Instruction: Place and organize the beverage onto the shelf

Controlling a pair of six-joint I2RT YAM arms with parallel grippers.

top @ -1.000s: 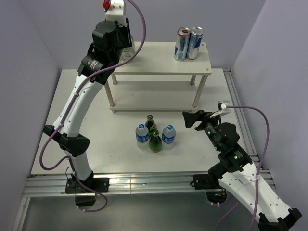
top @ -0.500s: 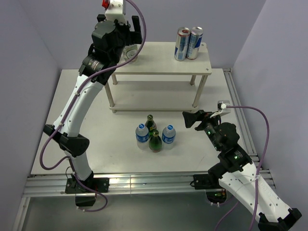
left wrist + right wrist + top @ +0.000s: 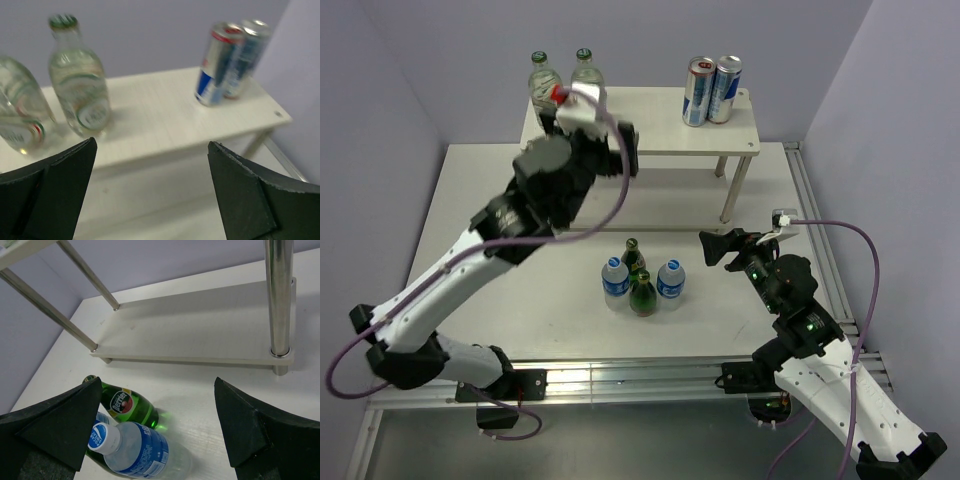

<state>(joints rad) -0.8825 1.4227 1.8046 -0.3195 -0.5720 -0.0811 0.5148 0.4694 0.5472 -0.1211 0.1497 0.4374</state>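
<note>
left gripper (image 3: 150,152) and right gripper (image 3: 157,385) both gape above a white table (image 3: 560,305) within lilac walls (image 3: 380,80).

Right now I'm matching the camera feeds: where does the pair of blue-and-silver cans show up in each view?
Top external: the cans stand upper right of centre, at the right end of the shelf top.
Left wrist: upper right, on that same top board.
Right wrist: not in it.
Shared landmark: the shelf, whose lower board shows there.

Shelf (image 3: 665,125) cream. Cans (image 3: 700,92) blue-silver, red rims. Clear bottles (image 3: 540,78) green-capped. Green bottles (image 3: 642,295). Water bottles (image 3: 670,281) blue-labelled.
</note>
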